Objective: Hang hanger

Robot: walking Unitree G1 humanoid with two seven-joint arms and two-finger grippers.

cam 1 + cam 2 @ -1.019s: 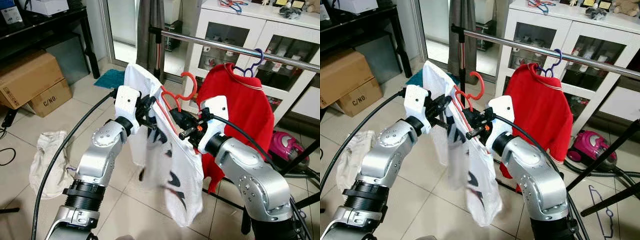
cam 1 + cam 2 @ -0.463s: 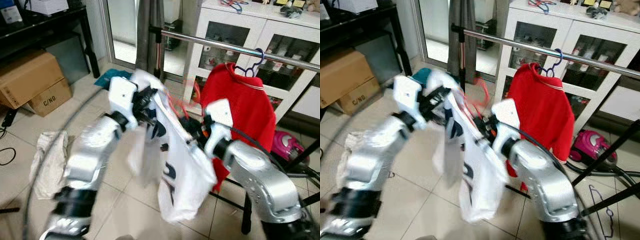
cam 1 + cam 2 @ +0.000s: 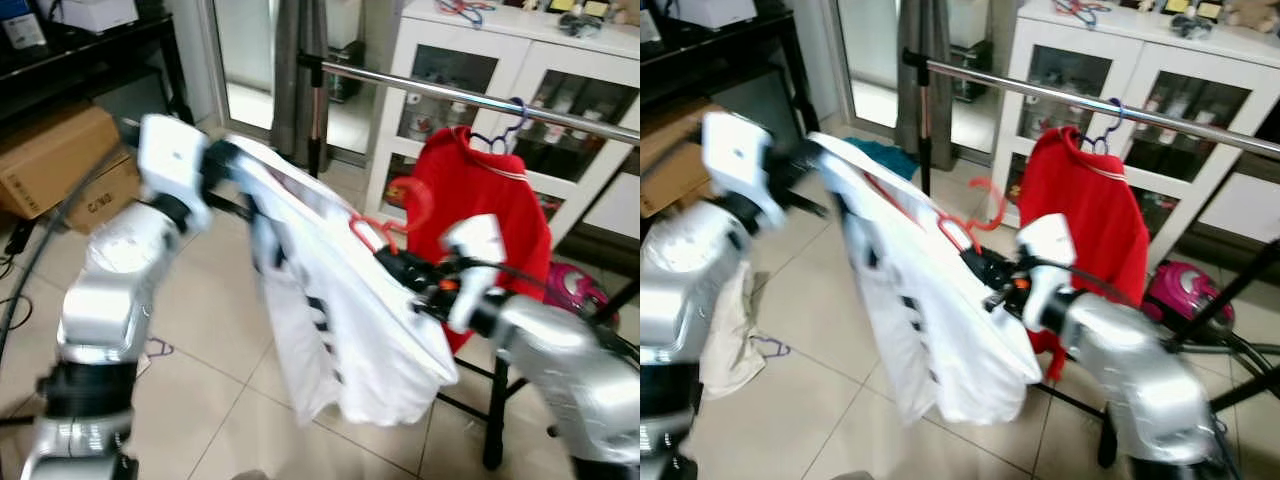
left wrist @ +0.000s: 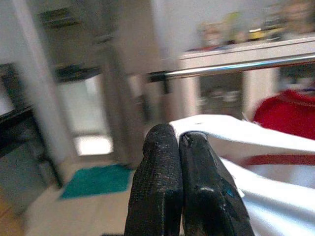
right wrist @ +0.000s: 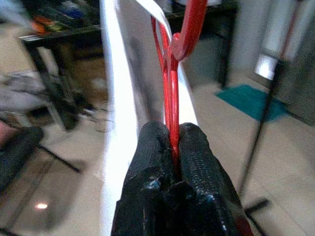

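Hanger (image 5: 173,73) (red) pinched in right hand (image 5: 171,147); carton (image 3: 70,165) lettering blurred

I see the shirt (image 3: 340,300) stretched between my left gripper (image 3: 222,160) and right gripper (image 3: 392,262), before the rail (image 3: 480,100); a sweater (image 3: 480,195) hangs on it, right.

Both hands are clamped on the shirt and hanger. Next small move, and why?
Probably raise the right hand up and toward the metal rail. It is shut on the red hanger, whose hook sits well below the rail. The left hand, shut on the white shirt, holds it spread out to the side, so the hook looks free to go over the bare rail left of the red garment.
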